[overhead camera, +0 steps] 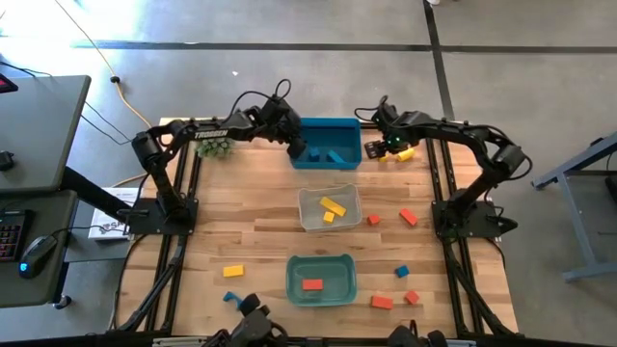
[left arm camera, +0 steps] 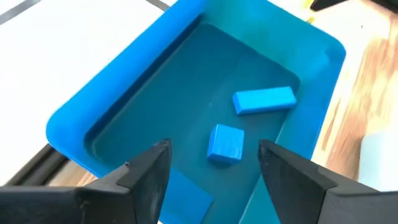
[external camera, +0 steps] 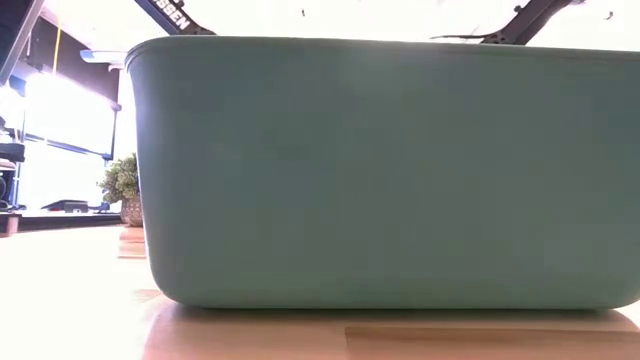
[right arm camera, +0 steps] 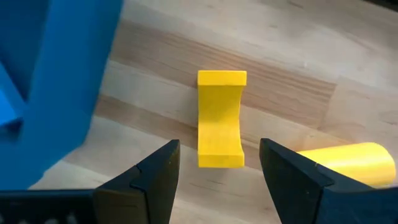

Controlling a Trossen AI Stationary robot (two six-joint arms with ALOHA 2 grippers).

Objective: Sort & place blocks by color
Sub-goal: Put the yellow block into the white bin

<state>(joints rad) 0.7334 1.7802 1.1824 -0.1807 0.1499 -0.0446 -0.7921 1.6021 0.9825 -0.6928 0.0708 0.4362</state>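
**Blocks half sorted across three bins**

Small red, yellow and blue blocks (overhead camera: 408, 217) lie scattered on the desk (overhead camera: 241, 231). Left tool (left arm camera: 211, 163) open over the blue bin (overhead camera: 326, 142) holding blue pieces; right tool (right arm camera: 217, 162) open around a yellow block (right arm camera: 220, 118). Clear bin (overhead camera: 330, 207) holds yellow, green bin (overhead camera: 321, 280) one red.

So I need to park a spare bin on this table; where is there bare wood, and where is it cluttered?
Bare wood lies on the table's left side, between the clear bin and the left edge, above the lone yellow block. It is crowded on the right, where red blocks and a blue block scatter, and beside the blue bin, where the right gripper hangs over yellow pieces.
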